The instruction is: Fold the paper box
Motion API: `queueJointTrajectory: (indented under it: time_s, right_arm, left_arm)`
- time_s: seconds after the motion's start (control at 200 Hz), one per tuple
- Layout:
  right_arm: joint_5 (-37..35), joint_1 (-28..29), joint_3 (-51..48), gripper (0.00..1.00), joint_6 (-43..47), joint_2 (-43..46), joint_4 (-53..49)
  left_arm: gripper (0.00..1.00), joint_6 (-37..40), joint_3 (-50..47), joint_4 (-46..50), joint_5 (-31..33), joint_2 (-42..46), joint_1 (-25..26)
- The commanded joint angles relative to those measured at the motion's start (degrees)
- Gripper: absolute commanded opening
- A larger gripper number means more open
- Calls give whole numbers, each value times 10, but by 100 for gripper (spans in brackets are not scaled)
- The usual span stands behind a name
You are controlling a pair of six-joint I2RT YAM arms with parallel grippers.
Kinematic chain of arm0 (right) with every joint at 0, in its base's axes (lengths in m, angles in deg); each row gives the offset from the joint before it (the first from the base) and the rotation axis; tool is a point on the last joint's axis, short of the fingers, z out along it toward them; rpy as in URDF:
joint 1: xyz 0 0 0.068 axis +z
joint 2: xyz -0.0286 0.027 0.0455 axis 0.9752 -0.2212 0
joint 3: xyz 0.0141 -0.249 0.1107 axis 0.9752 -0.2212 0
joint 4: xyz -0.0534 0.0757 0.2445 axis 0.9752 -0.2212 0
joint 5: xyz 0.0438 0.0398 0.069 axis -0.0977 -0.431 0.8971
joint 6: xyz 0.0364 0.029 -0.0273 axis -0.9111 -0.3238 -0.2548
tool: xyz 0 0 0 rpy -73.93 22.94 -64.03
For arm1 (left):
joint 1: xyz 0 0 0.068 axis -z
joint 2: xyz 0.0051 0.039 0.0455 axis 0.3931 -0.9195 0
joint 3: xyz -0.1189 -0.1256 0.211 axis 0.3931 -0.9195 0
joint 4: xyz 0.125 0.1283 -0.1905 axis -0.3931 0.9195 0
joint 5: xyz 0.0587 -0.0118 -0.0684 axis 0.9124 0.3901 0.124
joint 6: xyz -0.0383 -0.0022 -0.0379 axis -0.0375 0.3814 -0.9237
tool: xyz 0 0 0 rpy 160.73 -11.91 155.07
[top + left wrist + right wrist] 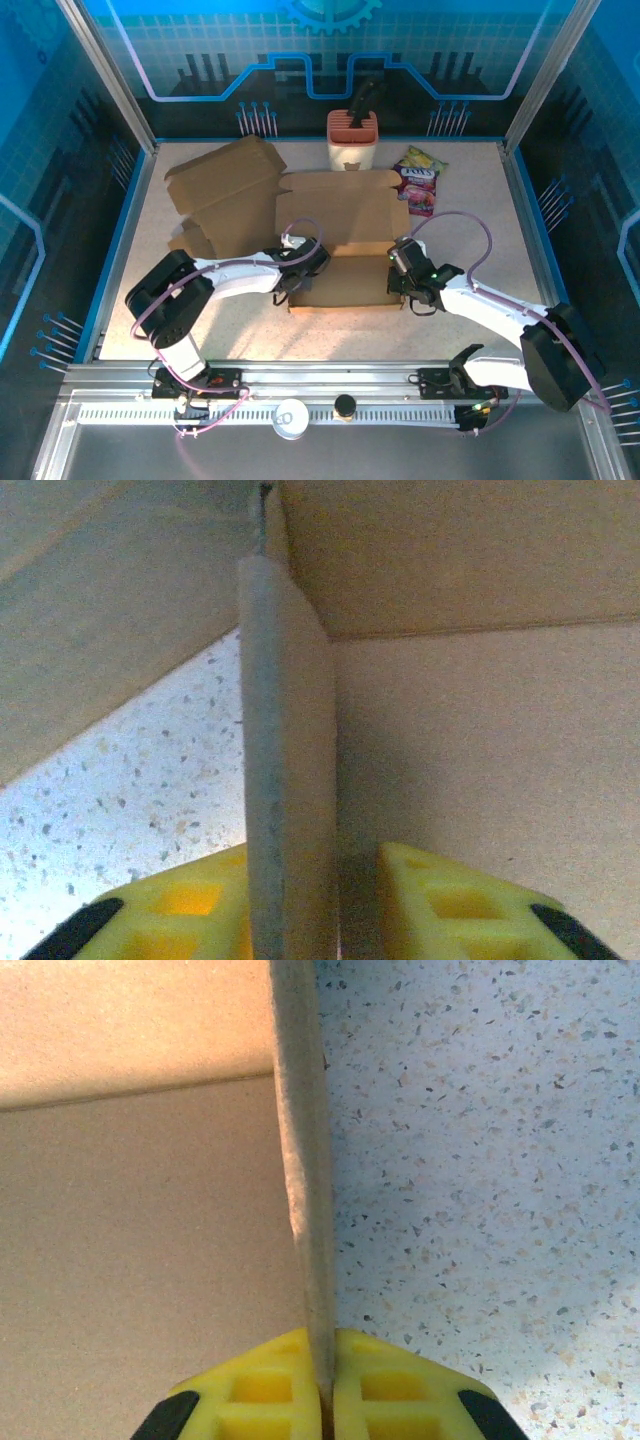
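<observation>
The brown paper box [340,240] lies open in the middle of the table, its lid flap flat behind it and its side walls raised. My left gripper [297,272] is at the box's left wall. In the left wrist view its yellow fingers [190,910] straddle that upright wall [285,730]; the left finger touches it and a narrow dark gap shows at the right finger. My right gripper [403,272] is at the box's right wall. In the right wrist view its fingertips [270,1385] are pinched tight on the thin wall edge [305,1160].
A pile of flat cardboard blanks [225,185] lies at the back left. A white and pink holder [353,140] with a black tool stands at the back centre, and a snack packet [418,180] lies to its right. Speckled tabletop [480,1160] is bare right of the box.
</observation>
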Motion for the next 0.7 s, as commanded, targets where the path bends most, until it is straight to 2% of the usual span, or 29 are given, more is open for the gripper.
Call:
queueJointTrajectory:
  time_s: [0.0,0.095,0.435,0.535,0.605,0.695]
  right_arm:
    - [3,6,18,0,-1,-6,9]
    - [2,8,20,0,-4,-8,9]
    - [-11,22,30,0,-13,-20,2]
    - [-12,24,32,0,-14,-20,3]
    - [-11,25,34,0,-13,-20,3]
    - [-10,25,37,8,-10,-21,-1]
  left_arm:
    - [23,-6,-5,20,18,-8,2]
    - [0,-10,1,25,30,-18,7]
    - [0,-22,43,82,105,-40,32]
    - [0,-20,46,85,106,-42,33]
    - [21,-16,48,83,100,-40,33]
    - [39,-10,49,77,86,-27,32]
